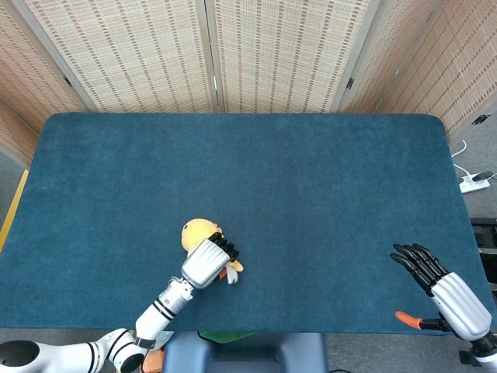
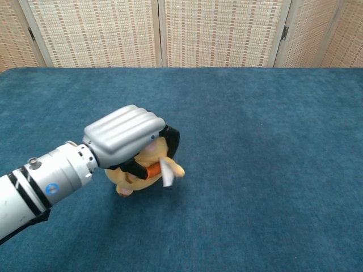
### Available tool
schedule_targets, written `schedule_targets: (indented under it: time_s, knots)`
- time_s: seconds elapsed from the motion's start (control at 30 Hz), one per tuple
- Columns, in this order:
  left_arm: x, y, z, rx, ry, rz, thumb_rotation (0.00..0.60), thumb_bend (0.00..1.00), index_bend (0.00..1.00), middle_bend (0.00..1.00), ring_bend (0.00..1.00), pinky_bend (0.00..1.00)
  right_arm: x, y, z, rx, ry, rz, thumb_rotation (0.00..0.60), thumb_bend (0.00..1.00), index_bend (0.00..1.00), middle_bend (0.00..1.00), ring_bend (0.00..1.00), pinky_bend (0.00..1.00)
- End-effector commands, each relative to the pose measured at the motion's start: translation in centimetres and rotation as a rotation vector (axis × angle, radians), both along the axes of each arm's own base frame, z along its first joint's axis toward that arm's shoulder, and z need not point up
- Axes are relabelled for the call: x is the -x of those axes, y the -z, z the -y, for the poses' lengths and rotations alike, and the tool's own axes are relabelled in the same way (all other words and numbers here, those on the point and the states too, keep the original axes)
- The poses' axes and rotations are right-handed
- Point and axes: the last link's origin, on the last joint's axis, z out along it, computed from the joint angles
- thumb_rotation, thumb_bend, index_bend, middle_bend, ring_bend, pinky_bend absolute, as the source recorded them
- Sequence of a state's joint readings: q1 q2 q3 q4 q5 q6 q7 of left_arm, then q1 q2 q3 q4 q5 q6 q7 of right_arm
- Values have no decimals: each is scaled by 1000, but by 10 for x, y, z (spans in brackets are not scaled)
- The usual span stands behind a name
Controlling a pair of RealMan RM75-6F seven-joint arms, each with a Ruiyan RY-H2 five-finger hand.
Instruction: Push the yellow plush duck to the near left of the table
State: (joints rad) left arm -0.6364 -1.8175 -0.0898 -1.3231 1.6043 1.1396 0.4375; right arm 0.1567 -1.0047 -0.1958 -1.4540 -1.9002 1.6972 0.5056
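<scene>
The yellow plush duck [image 1: 198, 231] lies on the blue table [image 1: 311, 179], near the front edge and left of centre. My left hand [image 1: 206, 262] covers its body from above. In the chest view the left hand [image 2: 122, 135] has its black fingers [image 2: 172, 140] curled down over the far right side of the duck [image 2: 135, 182], with the orange thumb tip pressed against the plush, so it grips the toy. Only the duck's head, a foot and its white tag show. My right hand [image 1: 439, 282] hovers open at the near right corner, fingers spread, holding nothing.
Woven folding screens [image 1: 210, 54] stand behind the far edge of the table. A power strip [image 1: 475, 181] lies on the floor off the right side. Blue cloth stretches to the left of the duck up to the table's left edge [image 1: 19, 210].
</scene>
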Motion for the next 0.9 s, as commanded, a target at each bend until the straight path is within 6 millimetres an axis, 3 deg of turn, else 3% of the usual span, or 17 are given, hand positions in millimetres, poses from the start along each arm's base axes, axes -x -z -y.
schedule_targets:
  time_s: [0.03,0.2,0.33,0.47,0.57,0.73,0.9]
  knots:
    - [14,-17,9,-55,34,-7,600,763,719,855,745,1000,0,3,0,-12,3,-11,600,37,0,0,0,0]
    - [37,-61,17,-168,79,-7,600,769,725,864,746,1000,0,8,0,-35,14,-35,600,37,0,0,0,0]
    - [68,-95,20,-263,93,-45,600,772,728,872,752,1000,-2,14,1,-39,19,-49,600,38,0,0,0,0]
    - [94,-118,18,-326,59,-62,600,772,731,878,757,1000,-5,22,2,-51,23,-61,600,39,0,0,0,0]
    - [112,-124,16,-334,25,-75,600,771,731,878,757,1000,-8,29,2,-68,25,-75,600,40,0,0,0,0]
    - [142,-117,15,-315,42,-158,600,758,730,863,755,1000,-11,36,2,-93,34,-89,600,43,0,0,0,0]
    - [173,-109,15,-305,52,-252,600,646,691,795,731,993,-10,38,2,-93,51,-100,600,49,0,0,0,0]
